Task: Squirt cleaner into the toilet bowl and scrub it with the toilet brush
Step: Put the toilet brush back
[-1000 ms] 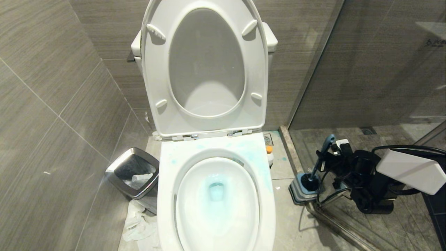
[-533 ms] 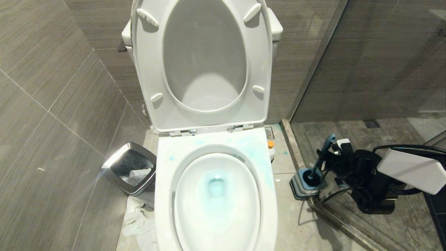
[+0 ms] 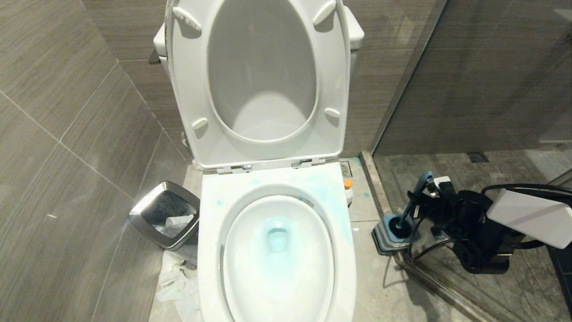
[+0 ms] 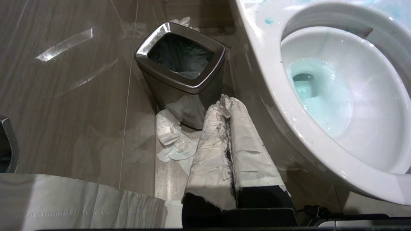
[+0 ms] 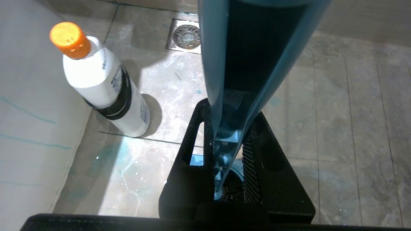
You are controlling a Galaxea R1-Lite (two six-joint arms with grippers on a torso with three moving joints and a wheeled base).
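While clamped on the toilet brush (image 3: 409,206) handle, right gripper (image 3: 422,206) beside the toilet, brush head seated in its holder (image 3: 383,237) on the floor. Cleaner (image 5: 102,83) upright against the toilet base; toilet bowl (image 3: 277,255) streaked blue, seat (image 3: 187,89) raised. Left gripper (image 4: 229,150) clenched empty near the waste bin (image 4: 179,69).

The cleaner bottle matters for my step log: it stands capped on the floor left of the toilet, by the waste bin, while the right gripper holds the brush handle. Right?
One detail is off. The cleaner bottle stands on the floor to the right of the toilet, not by the waste bin, as the head view shows. It is capped, and the right gripper does hold the brush handle.
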